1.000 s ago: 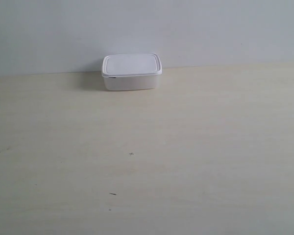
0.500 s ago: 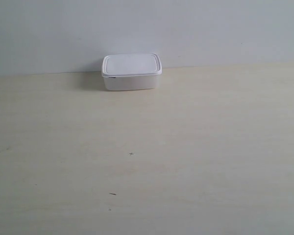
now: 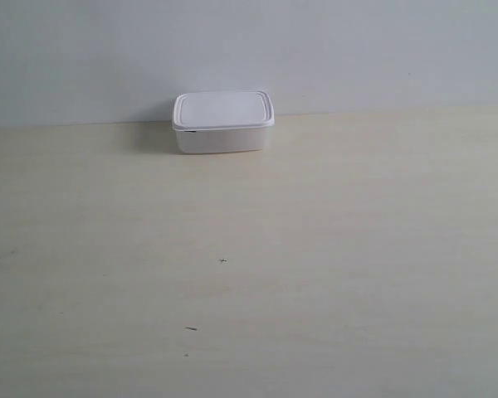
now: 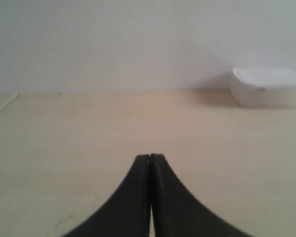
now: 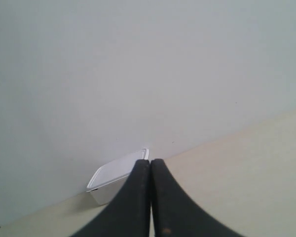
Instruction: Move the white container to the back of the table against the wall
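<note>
1. Left gripper: dark fingers pressed together tip to tip, closed on nothing. It sits well above the table and faces the far edge.
2. Right gripper: also closed, the fingers meeting in a thin seam, empty. It is tilted upward, so its view is mostly wall.
3. Near table, exterior view: pale cream wood grain. Small dark marks show: a short dash, a tiny cross beyond it, and a faint smudge at the view's left edge.
4. Container: white, rounded corners, flat rimmed lid seated on top. It stands upright at the far edge of the table, a little left of centre in the exterior view. Its back is at the line where table meets wall; cannot tell if it actually touches. A soft shadow lies on the table beside it. It is well apart from both grippers; in the right wrist view one corner is hidden behind the fingers.
5. Wall: plain, smooth, light grey-white, running across the whole back of the table.
</note>
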### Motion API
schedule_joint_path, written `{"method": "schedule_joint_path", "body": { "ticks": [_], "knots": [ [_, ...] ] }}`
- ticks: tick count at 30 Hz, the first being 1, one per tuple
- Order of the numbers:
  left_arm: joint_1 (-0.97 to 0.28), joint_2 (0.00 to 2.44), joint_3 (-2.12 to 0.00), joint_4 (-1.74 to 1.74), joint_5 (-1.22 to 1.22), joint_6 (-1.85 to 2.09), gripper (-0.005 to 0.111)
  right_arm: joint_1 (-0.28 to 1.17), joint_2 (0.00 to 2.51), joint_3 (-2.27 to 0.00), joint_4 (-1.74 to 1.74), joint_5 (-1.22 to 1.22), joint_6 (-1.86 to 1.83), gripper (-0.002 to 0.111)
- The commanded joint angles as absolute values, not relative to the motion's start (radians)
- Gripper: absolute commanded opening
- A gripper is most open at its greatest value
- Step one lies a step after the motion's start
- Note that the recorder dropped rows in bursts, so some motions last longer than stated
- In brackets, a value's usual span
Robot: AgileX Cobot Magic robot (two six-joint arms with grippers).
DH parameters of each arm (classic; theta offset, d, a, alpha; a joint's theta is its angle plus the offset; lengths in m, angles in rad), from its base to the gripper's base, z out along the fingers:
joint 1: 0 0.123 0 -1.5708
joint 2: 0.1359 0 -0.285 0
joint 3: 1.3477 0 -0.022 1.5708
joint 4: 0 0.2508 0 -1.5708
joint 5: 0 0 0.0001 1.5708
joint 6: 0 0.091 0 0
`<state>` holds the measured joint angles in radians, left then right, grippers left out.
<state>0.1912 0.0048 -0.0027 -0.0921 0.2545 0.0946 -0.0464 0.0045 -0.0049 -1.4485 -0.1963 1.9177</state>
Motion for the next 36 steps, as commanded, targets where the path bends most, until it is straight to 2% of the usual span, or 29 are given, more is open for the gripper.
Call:
{"method": "schedule_joint_path", "body": {
  "ticks": [1, 6, 36],
  "knots": [
    [0.193, 0.000, 0.000, -0.104, 0.340, 0.102, 0.000, -0.052, 0.000, 0.000, -1.447, -0.198, 1.911, 0.000],
    [0.193, 0.000, 0.000, 0.033, 0.356, -0.146, 0.000, -0.052, 0.000, 0.000, -1.447, -0.198, 1.911, 0.000],
    [0.193, 0.000, 0.000, 0.063, 0.356, -0.146, 0.000, -0.052, 0.000, 0.000, -1.456, -0.154, 1.903, 0.000]
  ]
}}
